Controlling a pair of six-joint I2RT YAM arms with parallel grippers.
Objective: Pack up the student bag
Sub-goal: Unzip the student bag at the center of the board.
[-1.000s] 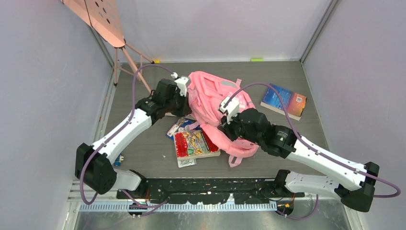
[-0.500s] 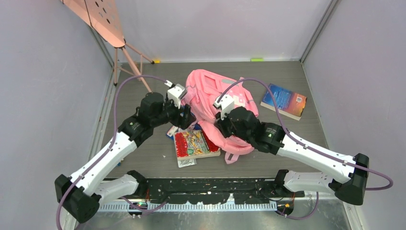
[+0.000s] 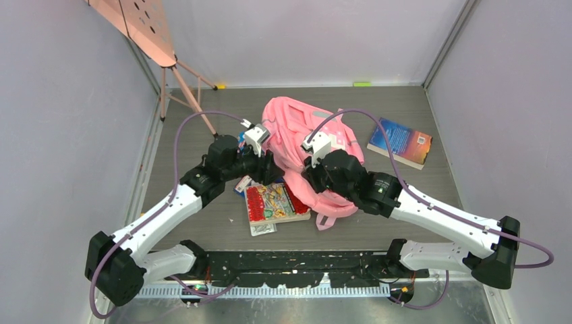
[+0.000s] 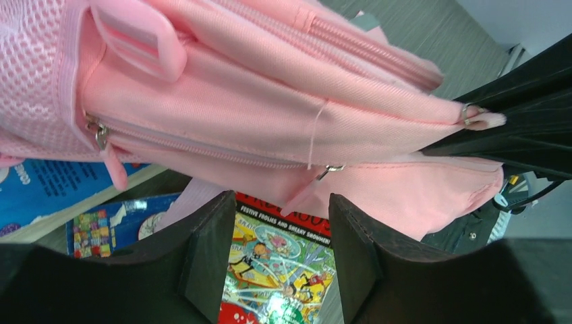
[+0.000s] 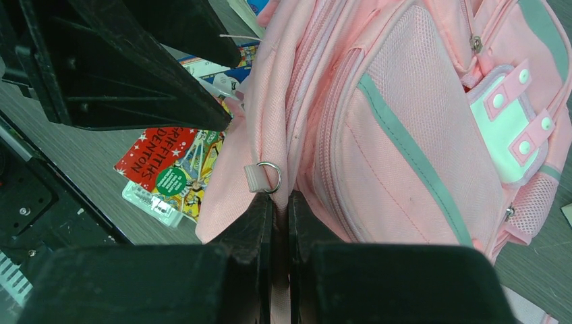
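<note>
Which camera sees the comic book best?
The top camera: nearly the whole comic book cover shows. The left wrist sees only a strip past the pink bag; the right wrist sees one end beside the bag.

Pale lilac-grey flat walls (image 3: 303, 34) close in three sides of a dark grey wood-grain worktop (image 3: 303, 96). Far beyond the left hand (image 3: 264, 164) and off to its left, a salmon-pink perforated board (image 3: 138, 23) stands tilted in the corner on thin pink splayed legs (image 3: 182, 91). Beyond the right hand (image 3: 311, 177) and to its right, a slim grey metal corner post (image 3: 446, 42) rises where two walls meet. A small yellow tab (image 3: 220, 86) and a small green tab (image 3: 362, 84) sit at the foot of the back wall. The light is soft and even.
</note>
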